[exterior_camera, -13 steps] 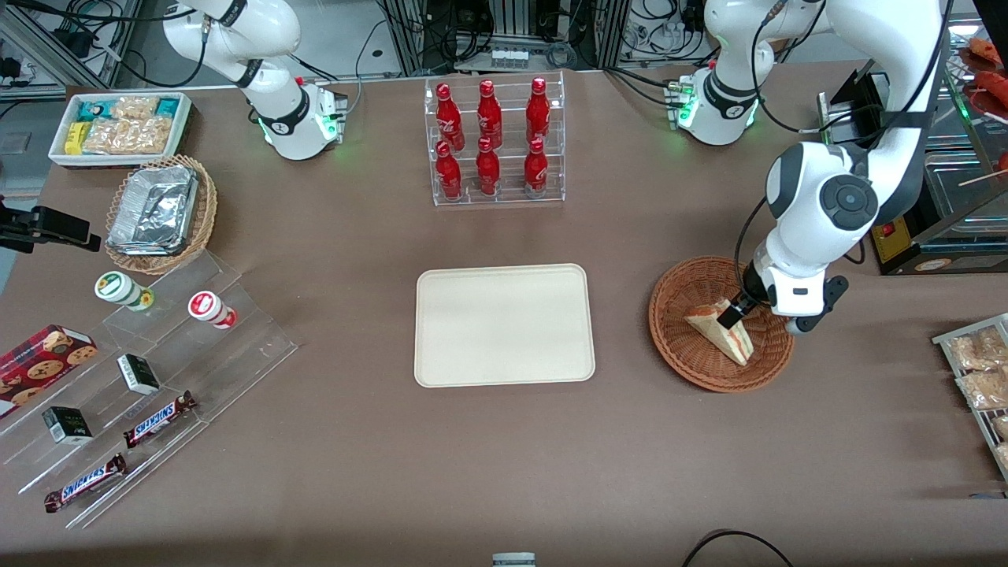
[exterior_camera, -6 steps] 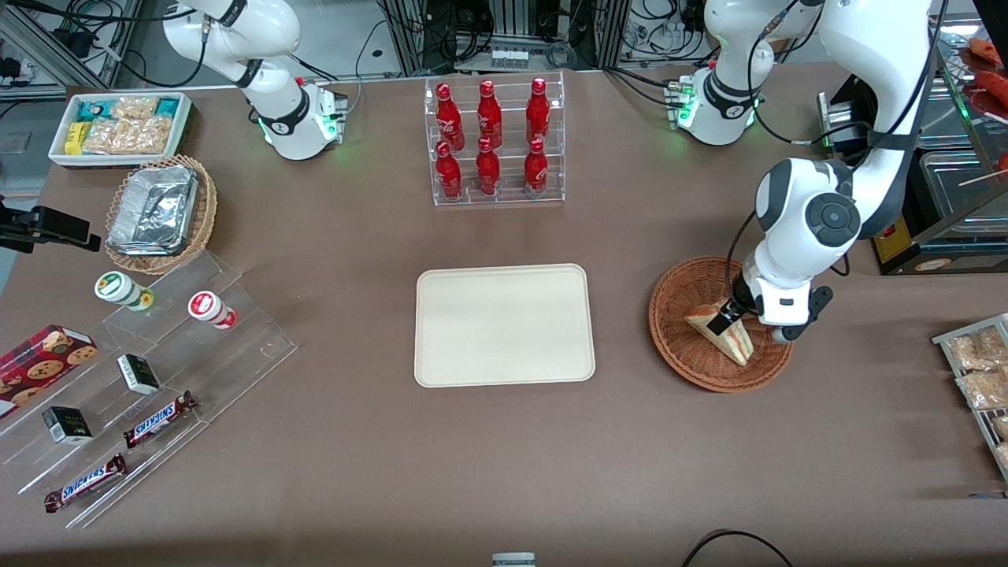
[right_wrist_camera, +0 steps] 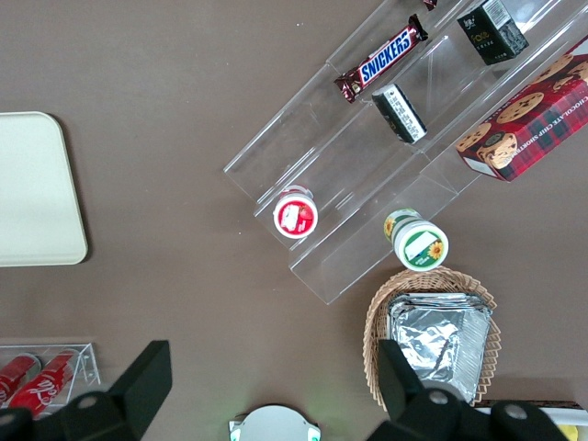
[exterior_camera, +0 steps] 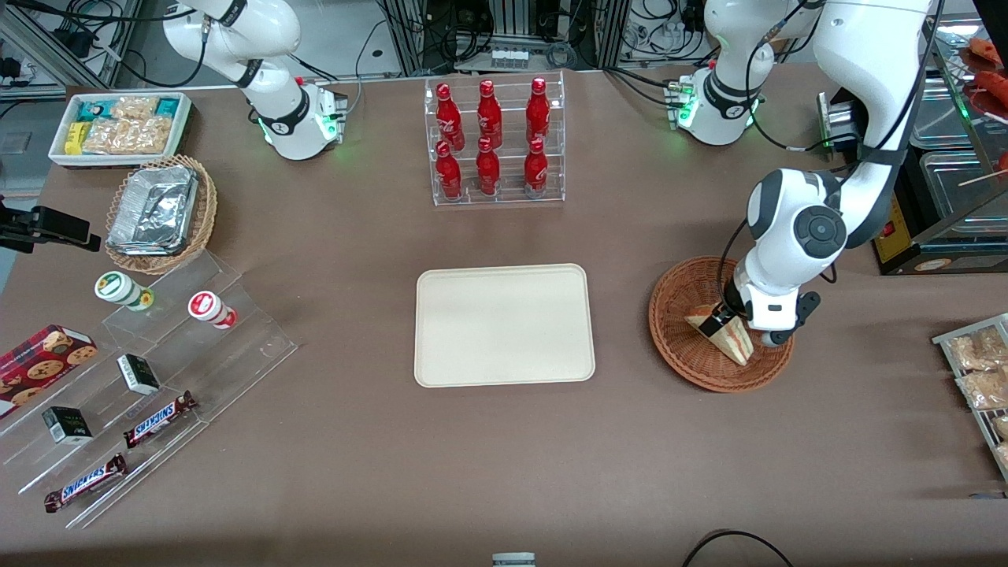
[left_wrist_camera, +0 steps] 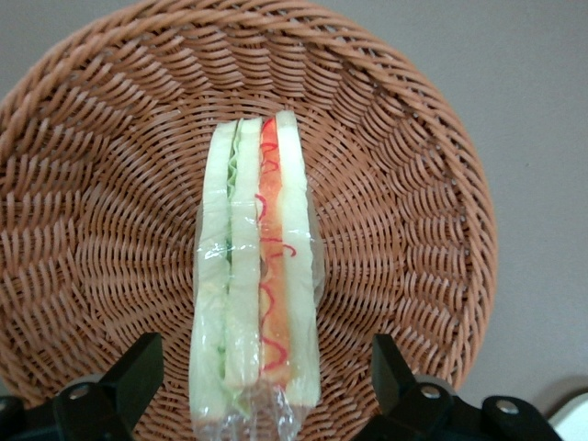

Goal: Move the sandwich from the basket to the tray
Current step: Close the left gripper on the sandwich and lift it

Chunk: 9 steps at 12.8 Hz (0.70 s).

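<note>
The sandwich (exterior_camera: 734, 341) (left_wrist_camera: 257, 266) is a plastic-wrapped wedge of pale bread with green and red-orange filling. It lies in the round reddish-brown wicker basket (exterior_camera: 672, 335) (left_wrist_camera: 418, 193) toward the working arm's end of the table. My gripper (exterior_camera: 720, 322) (left_wrist_camera: 264, 356) is above the basket and open. One black finger hangs above, on each side of the sandwich's wide end, with a gap between each finger and the bread. The cream tray (exterior_camera: 504, 324) lies flat beside the basket at the table's middle, with nothing on it.
A clear rack of red bottles (exterior_camera: 496, 142) stands farther from the camera than the tray. A wire rack of snack packets (exterior_camera: 978, 376) sits at the working arm's end, and a black box (exterior_camera: 906, 236) stands near the basket.
The wrist has shifted a little toward the tray and lowered, bringing the open fingers down toward the sandwich's wide end. The sandwich has not moved.
</note>
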Tool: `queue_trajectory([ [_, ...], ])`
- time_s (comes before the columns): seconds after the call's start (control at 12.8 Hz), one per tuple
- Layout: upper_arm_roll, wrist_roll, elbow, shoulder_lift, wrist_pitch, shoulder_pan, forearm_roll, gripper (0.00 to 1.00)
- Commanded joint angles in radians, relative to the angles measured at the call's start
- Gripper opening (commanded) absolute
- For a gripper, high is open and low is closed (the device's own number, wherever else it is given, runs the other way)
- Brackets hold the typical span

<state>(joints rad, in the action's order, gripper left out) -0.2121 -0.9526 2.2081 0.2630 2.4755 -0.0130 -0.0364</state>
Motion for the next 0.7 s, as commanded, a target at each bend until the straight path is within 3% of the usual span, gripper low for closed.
queue_trajectory([
  [0.0, -0.007, -0.029, 0.001, 0.024, 0.023, -0.004, -0.043, 0.79],
  [0.16, -0.006, -0.022, 0.001, 0.030, 0.019, -0.005, -0.046, 0.16],
  [0.23, -0.006, -0.017, 0.001, 0.027, 0.014, -0.007, -0.049, 0.00],
  [0.47, -0.004, -0.015, -0.028, -0.040, -0.126, -0.007, -0.105, 0.00],
  [0.62, -0.006, -0.015, -0.130, -0.096, -0.275, -0.002, -0.106, 0.00],
])
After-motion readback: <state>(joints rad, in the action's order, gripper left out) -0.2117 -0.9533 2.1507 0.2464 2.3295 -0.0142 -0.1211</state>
